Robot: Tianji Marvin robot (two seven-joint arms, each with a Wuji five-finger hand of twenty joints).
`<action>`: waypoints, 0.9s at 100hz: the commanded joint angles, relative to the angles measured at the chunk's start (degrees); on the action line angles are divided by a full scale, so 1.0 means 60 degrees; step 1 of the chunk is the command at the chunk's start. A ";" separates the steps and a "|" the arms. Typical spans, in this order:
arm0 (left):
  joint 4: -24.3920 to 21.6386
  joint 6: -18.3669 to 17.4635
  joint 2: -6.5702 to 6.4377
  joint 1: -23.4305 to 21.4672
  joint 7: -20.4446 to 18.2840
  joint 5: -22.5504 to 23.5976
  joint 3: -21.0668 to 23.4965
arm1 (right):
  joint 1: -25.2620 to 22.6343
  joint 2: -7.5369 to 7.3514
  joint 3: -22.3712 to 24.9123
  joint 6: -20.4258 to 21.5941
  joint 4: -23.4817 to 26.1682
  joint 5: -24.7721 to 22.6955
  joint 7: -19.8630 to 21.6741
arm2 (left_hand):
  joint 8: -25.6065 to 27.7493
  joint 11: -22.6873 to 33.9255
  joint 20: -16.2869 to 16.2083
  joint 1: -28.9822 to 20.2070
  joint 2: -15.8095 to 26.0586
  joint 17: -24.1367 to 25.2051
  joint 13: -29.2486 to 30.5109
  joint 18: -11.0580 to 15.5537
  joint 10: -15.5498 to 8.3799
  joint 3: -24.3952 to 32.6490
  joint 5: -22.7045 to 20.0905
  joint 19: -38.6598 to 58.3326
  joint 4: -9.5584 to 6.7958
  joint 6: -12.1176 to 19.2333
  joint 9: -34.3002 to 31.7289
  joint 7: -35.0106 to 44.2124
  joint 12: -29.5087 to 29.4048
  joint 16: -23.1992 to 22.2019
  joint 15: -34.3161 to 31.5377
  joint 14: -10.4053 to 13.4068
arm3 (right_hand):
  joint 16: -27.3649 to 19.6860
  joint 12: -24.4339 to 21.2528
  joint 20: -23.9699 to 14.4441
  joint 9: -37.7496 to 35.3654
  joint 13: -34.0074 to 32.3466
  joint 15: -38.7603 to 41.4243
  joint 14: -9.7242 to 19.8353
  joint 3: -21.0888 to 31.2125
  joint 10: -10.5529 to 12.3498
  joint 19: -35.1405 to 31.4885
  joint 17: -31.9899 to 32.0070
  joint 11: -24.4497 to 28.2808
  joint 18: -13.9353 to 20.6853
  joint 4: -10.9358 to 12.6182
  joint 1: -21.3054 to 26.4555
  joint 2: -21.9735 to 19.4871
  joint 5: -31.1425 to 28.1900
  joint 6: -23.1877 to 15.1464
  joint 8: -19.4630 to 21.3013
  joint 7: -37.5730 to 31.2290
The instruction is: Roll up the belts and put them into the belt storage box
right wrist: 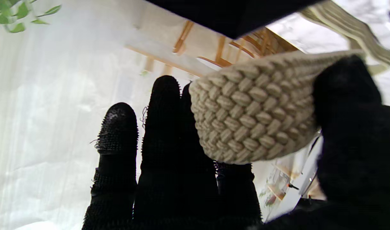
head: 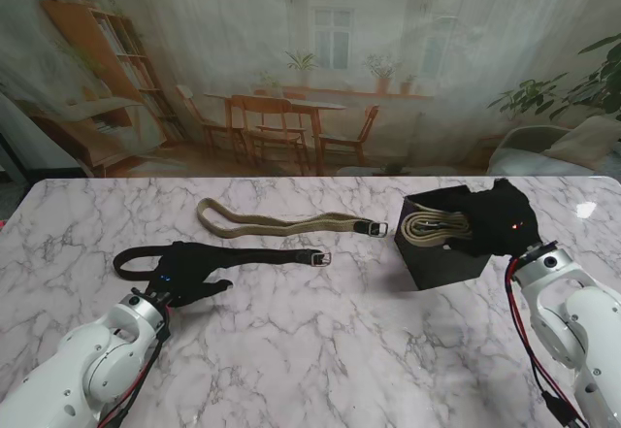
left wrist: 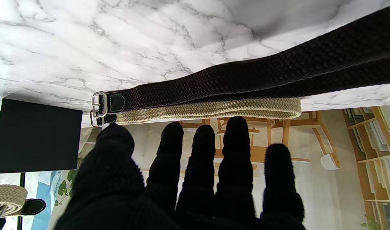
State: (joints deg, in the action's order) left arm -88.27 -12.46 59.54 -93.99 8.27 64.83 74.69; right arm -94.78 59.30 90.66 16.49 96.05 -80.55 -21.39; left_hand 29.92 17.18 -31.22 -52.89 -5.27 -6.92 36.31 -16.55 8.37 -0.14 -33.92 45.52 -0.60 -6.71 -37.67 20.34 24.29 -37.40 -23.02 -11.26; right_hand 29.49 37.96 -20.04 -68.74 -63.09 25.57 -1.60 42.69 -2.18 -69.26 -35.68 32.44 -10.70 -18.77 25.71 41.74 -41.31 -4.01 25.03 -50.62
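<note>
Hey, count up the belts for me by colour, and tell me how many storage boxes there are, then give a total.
Beige woven belts: 2, one lying flat on the table, one rolled up in the right hand
Black woven belts: 1
Black storage boxes: 1
Total: 4 things

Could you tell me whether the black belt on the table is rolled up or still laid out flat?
Laid out flat: the black belt stretches unrolled across the table, with the left hand on its looped end.
</note>
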 commanded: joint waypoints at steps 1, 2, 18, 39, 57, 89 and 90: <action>-0.0024 0.0056 0.0004 -0.0007 -0.0156 -0.0009 -0.0035 | 0.0310 -0.0185 0.0138 -0.0148 -0.0134 -0.0084 0.0134 | -0.0010 -0.0162 -0.0168 0.0018 0.0355 0.0040 -0.0203 -0.0193 -0.0039 -0.0144 -0.0030 0.0239 0.0165 -0.0023 0.0235 -0.0173 0.0037 0.0059 0.0183 -0.0101 | 0.0181 0.0536 -0.0154 -0.0839 -0.0248 0.0347 0.0397 0.1834 0.0529 -0.0092 0.0042 0.1450 0.0186 0.0835 0.2684 -0.1289 -0.0574 -0.2074 0.0307 -0.1495; -0.0024 0.0056 0.0004 -0.0006 -0.0158 -0.0010 -0.0036 | 0.0353 -0.0203 0.0134 -0.0163 -0.0179 -0.0159 0.0122 | -0.0011 -0.0163 -0.0169 0.0028 0.0367 0.0038 -0.0203 -0.0191 -0.0056 -0.0148 -0.0020 0.0241 0.0167 -0.0017 0.0239 -0.0176 0.0037 0.0058 0.0182 -0.0096 | 0.0180 0.0537 -0.0154 -0.0837 -0.0247 0.0344 0.0402 0.1824 0.0534 -0.0086 0.0045 0.1450 0.0188 0.0834 0.2682 -0.1296 -0.0572 -0.2080 0.0307 -0.1496; -0.0008 0.0068 0.0006 0.0016 -0.0164 -0.0029 -0.0060 | 0.0951 -0.0440 -0.0079 -0.0497 -0.0778 -0.1046 0.0170 | -0.0006 -0.0154 -0.0191 0.0017 0.0345 0.0022 -0.0204 -0.0188 -0.0043 -0.0152 -0.0031 0.0271 0.0167 -0.0020 0.0226 -0.0170 0.0043 0.0054 0.0175 -0.0102 | 0.0174 0.0534 -0.0164 -0.0809 -0.0253 0.0324 0.0424 0.1767 0.0576 -0.0035 0.0043 0.1440 0.0219 0.0845 0.2679 -0.1356 -0.0524 -0.2128 0.0287 -0.1489; 0.0030 0.0107 0.0009 0.0063 -0.0165 -0.0054 -0.0126 | 0.1666 -0.0627 -0.0648 -0.0950 -0.1572 -0.1662 0.0312 | -0.0006 -0.0151 -0.0207 -0.0005 0.0349 0.0022 -0.0209 -0.0181 -0.0043 -0.0140 -0.0008 0.0289 0.0163 -0.0022 0.0236 -0.0174 0.0045 0.0048 0.0165 -0.0098 | 0.0170 0.0534 -0.0180 -0.0774 -0.0230 0.0303 0.0480 0.1710 0.0626 0.0019 0.0076 0.1443 0.0263 0.0852 0.2672 -0.1419 -0.0477 -0.2226 0.0260 -0.1500; 0.0063 0.0119 0.0007 0.0111 -0.0193 -0.0077 -0.0185 | 0.2024 -0.0799 -0.1027 -0.0791 -0.1906 -0.2163 0.0509 | -0.0009 -0.0146 -0.0210 0.0006 0.0355 0.0029 -0.0213 -0.0175 -0.0047 -0.0154 0.0003 0.0292 0.0166 -0.0028 0.0248 -0.0177 0.0045 0.0051 0.0167 -0.0096 | 0.0158 0.0515 -0.0197 -0.0719 -0.0203 0.0268 0.0580 0.1681 0.0810 0.0077 0.0115 0.1419 0.0324 0.0851 0.2616 -0.1457 -0.0461 -0.2635 0.0277 -0.1526; 0.0074 0.0144 0.0007 0.0128 -0.0192 -0.0069 -0.0200 | 0.2116 -0.0958 -0.1018 -0.0298 -0.2016 -0.2559 0.0716 | -0.0017 -0.0150 -0.0203 0.0014 0.0354 0.0043 -0.0229 -0.0177 -0.0039 -0.0157 0.0020 0.0269 0.0166 -0.0025 0.0267 -0.0189 0.0040 0.0055 0.0172 -0.0096 | 0.0160 0.0512 -0.0231 -0.0721 -0.0227 0.0237 0.0710 0.1698 0.0993 0.0150 0.0146 0.1384 0.0421 0.0842 0.2532 -0.1477 -0.0477 -0.3036 0.0290 -0.1527; 0.0077 0.0142 0.0007 0.0130 -0.0188 -0.0069 -0.0200 | 0.2115 -0.0963 -0.1015 -0.0298 -0.2022 -0.2575 0.0702 | -0.0018 -0.0149 -0.0202 0.0010 0.0356 0.0047 -0.0227 -0.0173 -0.0042 -0.0154 0.0021 0.0267 0.0165 -0.0023 0.0266 -0.0189 0.0040 0.0055 0.0171 -0.0097 | 0.0161 0.0513 -0.0232 -0.0721 -0.0231 0.0238 0.0709 0.1695 0.0993 0.0151 0.0145 0.1383 0.0425 0.0840 0.2526 -0.1477 -0.0478 -0.3044 0.0289 -0.1526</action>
State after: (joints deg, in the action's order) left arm -87.95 -11.81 59.53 -93.31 7.87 64.37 73.66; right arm -82.18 54.09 84.37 14.99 84.11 -95.45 -17.12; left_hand 29.92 17.18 -31.31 -52.89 -5.19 -7.15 36.31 -16.55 8.36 -0.14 -33.92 45.58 -0.60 -6.71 -37.67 20.31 24.29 -37.39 -23.02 -11.26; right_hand 29.50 38.37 -20.58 -68.74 -63.09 25.57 -1.54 42.17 -2.07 -68.80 -35.48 32.46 -8.48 -18.77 25.72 41.70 -41.31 -4.03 25.03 -50.69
